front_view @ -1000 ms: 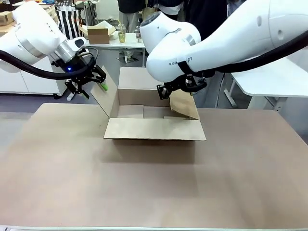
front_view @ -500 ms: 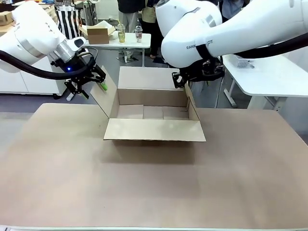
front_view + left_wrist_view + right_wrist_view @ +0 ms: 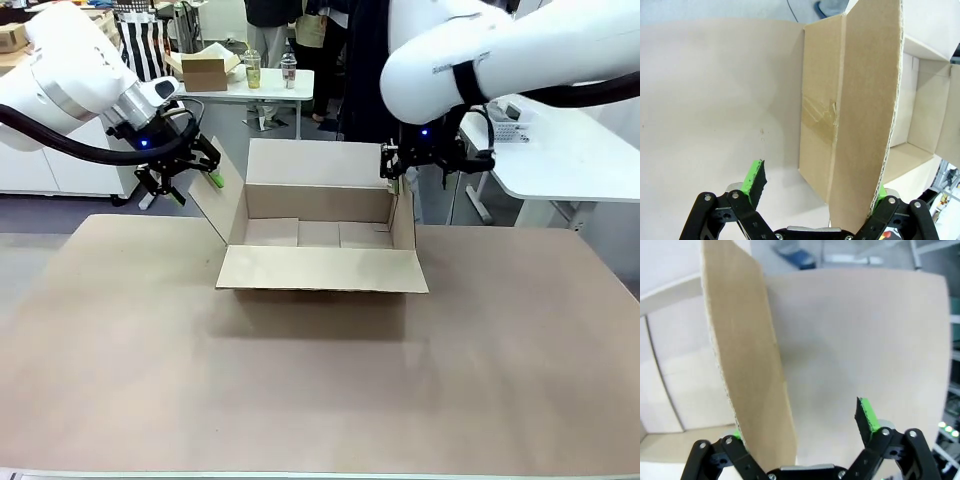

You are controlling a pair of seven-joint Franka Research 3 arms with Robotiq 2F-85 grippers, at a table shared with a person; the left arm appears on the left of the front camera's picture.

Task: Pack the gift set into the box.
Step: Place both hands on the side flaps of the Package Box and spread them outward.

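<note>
Box [image 3: 320, 270]: brown carton open in the middle of the worktop [image 3: 320, 400], all four flaps spread; near flap folded down toward the camera, far flap upright.
Inside of the box: bare cardboard bottom with its seams, visible from the front view and partly from the left wrist view.
Left gripper [image 3: 190, 180]: raised above the far left of the worktop, at the outer side of the left flap [image 3: 222, 205], which leans outward.
Right gripper [image 3: 398, 166]: at the top edge of the right flap [image 3: 405, 225], which stands almost upright.
Front view: both arms and the whole carton together; how far either gripper is spread is hard to read from here.
Left wrist view: left fingers [image 3: 754, 180] wide apart and clamped on nothing. Left flap's corrugated edge runs up between them, close to the picture-right finger, whose green pad peeks out from behind the edge. Clear gap to the other pad. Torn tape patch on the box's outer wall, which the front view does not show.
Right wrist view: right fingers [image 3: 867, 415] wide apart, not clamped. Right flap stands edge-on between them, close by the picture-left finger and well clear of the other. Bare worktop beyond.
Background: smaller cardboard box [image 3: 205, 70] and drink cups on a far table.
</note>
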